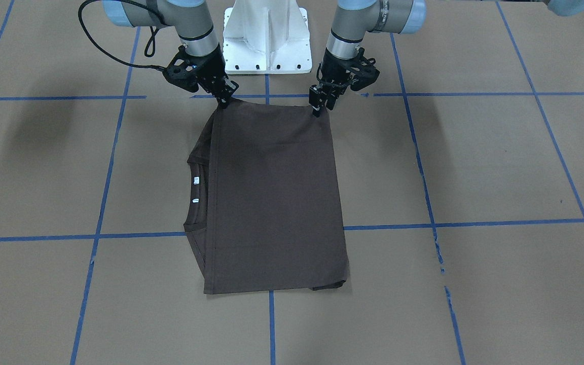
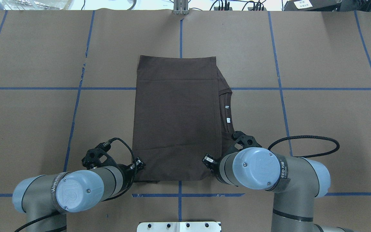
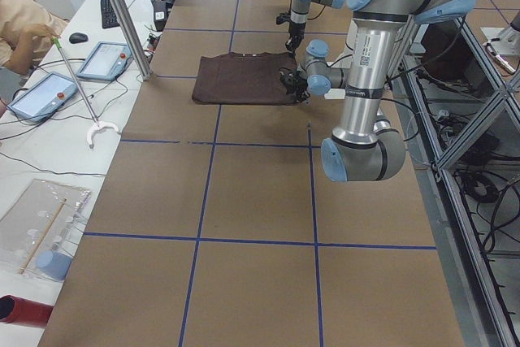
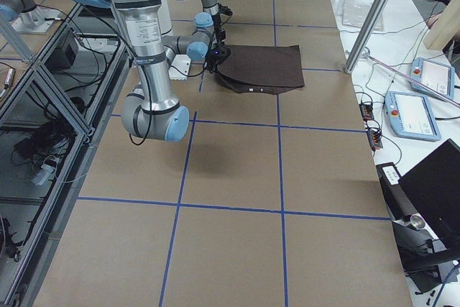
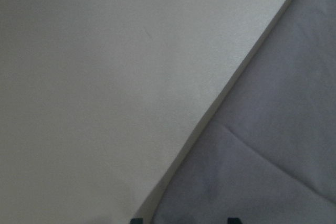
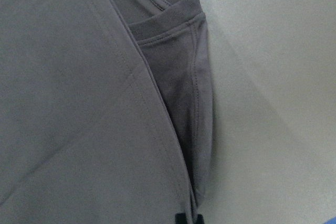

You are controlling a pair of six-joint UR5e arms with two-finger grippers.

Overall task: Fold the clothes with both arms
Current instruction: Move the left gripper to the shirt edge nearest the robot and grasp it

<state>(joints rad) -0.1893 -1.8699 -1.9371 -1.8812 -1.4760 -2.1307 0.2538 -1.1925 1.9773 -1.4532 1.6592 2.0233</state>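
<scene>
The dark brown T-shirt (image 1: pixel 271 203) (image 2: pixel 175 119) lies folded into a flat rectangle in the middle of the table. Its collar and white neck tags (image 1: pixel 195 190) (image 2: pixel 226 112) peek out on the robot's right side. My left gripper (image 1: pixel 321 108) (image 2: pixel 139 164) is at the shirt's near left corner. In the left wrist view its fingertips (image 5: pixel 184 220) stand apart over the shirt's edge (image 5: pixel 273 145), so it is open. My right gripper (image 1: pixel 224 100) (image 2: pixel 208 159) is at the near right corner, its tips (image 6: pixel 188 217) pinched together on the fabric (image 6: pixel 79 103).
The white base pedestal (image 1: pixel 266 38) stands just behind the grippers. Blue tape lines (image 1: pixel 119 235) cross the brown table. A black cable loop (image 2: pixel 304 141) hangs by the right arm. A person's arm (image 3: pixel 24 30) and tablets (image 3: pixel 106 58) are at the side bench.
</scene>
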